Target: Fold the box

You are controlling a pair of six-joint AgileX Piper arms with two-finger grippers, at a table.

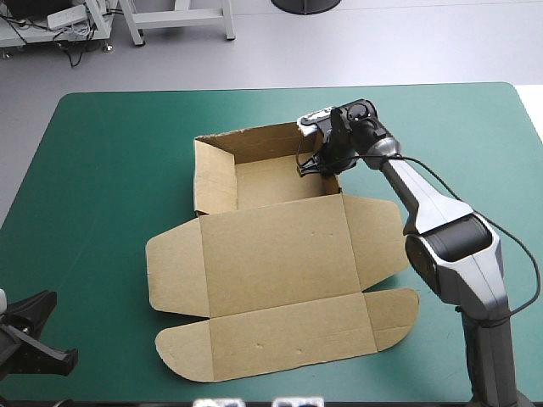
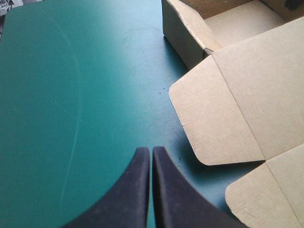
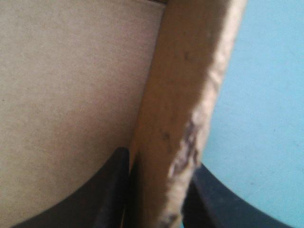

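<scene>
Right tool (image 1: 315, 166) clamps the right wall (image 3: 185, 95) of the brown box (image 1: 271, 182), lid (image 1: 271, 254) lying flat. Left tool (image 2: 151, 151) closed, empty, over the table (image 1: 102, 153) beside the lid.

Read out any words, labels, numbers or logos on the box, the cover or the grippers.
None readable. The box is plain brown board, the teal-green cover is unprinted, and the left gripper and right gripper show no markings.
</scene>
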